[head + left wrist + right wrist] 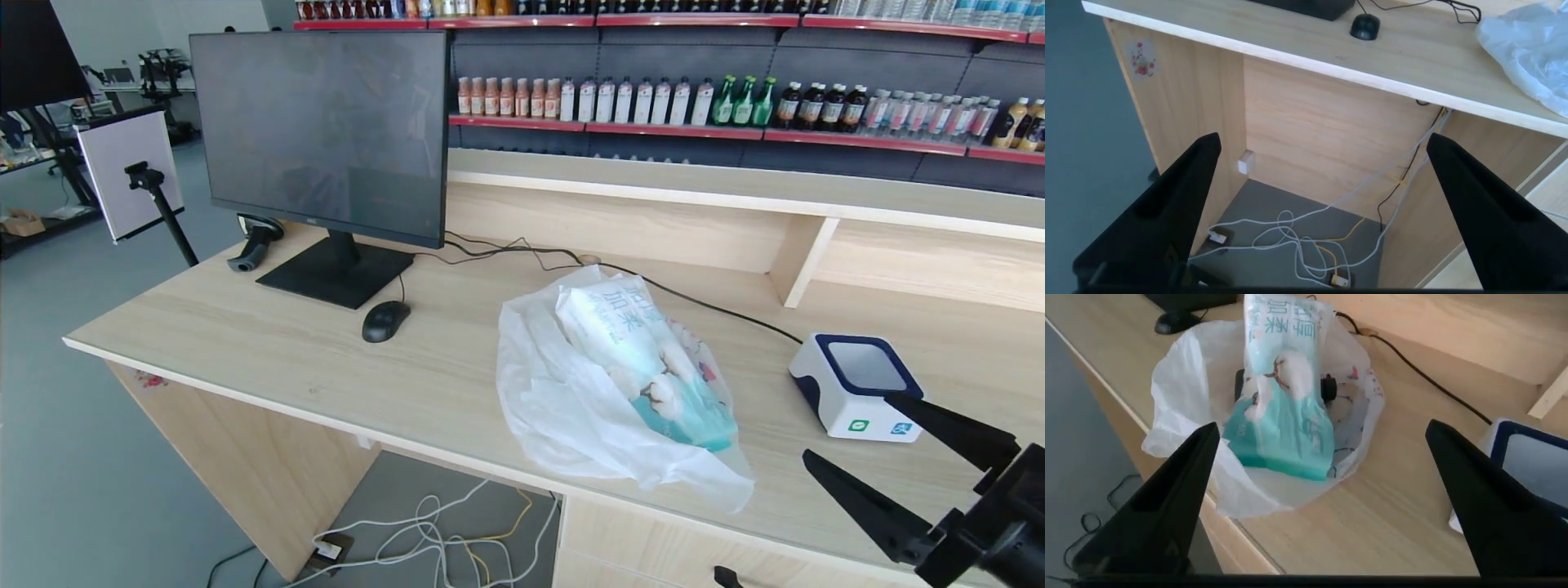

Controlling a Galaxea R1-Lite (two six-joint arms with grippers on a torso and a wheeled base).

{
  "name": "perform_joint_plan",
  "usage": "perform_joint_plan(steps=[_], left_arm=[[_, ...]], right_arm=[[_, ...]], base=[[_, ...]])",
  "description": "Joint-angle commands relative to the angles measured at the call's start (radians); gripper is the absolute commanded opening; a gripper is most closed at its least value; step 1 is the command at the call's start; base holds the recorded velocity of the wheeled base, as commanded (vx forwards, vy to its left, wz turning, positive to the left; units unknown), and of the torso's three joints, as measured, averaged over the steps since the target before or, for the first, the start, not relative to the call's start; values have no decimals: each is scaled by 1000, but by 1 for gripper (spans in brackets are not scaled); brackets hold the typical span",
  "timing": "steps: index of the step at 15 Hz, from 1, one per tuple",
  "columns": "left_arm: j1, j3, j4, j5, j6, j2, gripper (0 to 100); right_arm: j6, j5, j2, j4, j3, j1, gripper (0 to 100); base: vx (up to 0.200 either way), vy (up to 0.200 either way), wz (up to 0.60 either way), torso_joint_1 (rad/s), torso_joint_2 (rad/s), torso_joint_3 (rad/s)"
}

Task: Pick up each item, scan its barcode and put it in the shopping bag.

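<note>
Head view: a white plastic shopping bag (563, 408) lies slumped on the pale wooden desk (269, 351) near its front edge, mouth toward 12 o'clock, with a teal-and-white soft pack (645, 359) lying inside it, its top end poking out toward 11 o'clock. At 3 o'clock from the bag sits a white-and-blue barcode scanner (857, 388), window facing up, a black cable (702, 306) running from it behind the bag. At 5 o'clock from the scanner the right jaws hang above the desk's front corner, spread wide and empty. At 10 o'clock from the bag rests a black mouse (385, 320), and beyond it stands a dark monitor (326, 131) with a handheld scanner (255, 242) at its 8 o'clock. Shelves of bottles (653, 100) line the back wall. In the left wrist view the left jaws are released and empty, held low in front of the desk over loose wires on the floor (1298, 245).
</note>
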Motion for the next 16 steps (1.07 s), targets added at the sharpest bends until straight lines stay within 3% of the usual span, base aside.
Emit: perform_joint_plan(steps=[1,2,3,4,8,9,11,12,13,15,16], left_arm=[[1,0,-1,0,-1,0,100],[-1,0,-1,0,-1,0,100],[-1,0,1,0,-1,1,100],[-1,0,1,0,2,0,100],[1,0,1,0,2,0,100],[-1,0,1,0,3,0,100],[-1,0,2,0,7,0,100],[-1,0,2,0,8,0,100],[-1,0,2,0,8,0,100],[-1,0,2,0,5,0,100],[1,0,2,0,3,0,100]], right_arm=[[-60,-47,-754,853,-1,-13,100],[-68,-46,-993,1139,-18,-13,100],[-66,-46,-1068,1233,-55,-22,100],[-63,-44,-1071,1169,-26,-42,100],[-19,-52,-1067,1173,-26,-73,100],[-19,-52,-1064,1173,-26,-175,100],[0,-52,-1058,1173,-26,-473,100],[12,-49,-1064,1172,-26,-553,100],[15,-38,-1064,1169,-24,-548,100],[20,86,-1064,1162,-3,-543,100],[67,68,-1056,1161,2,-542,100]], base=[[0,0,0,0,0,0],[0,0,0,0,0,0],[0,0,0,0,0,0],[0,0,0,0,0,0],[0,0,0,0,0,0],[0,0,0,0,0,0],[0,0,0,0,0,0],[0,0,0,0,0,0],[0,0,0,0,0,0],[0,0,0,0,0,0],[0,0,0,0,0,0]])
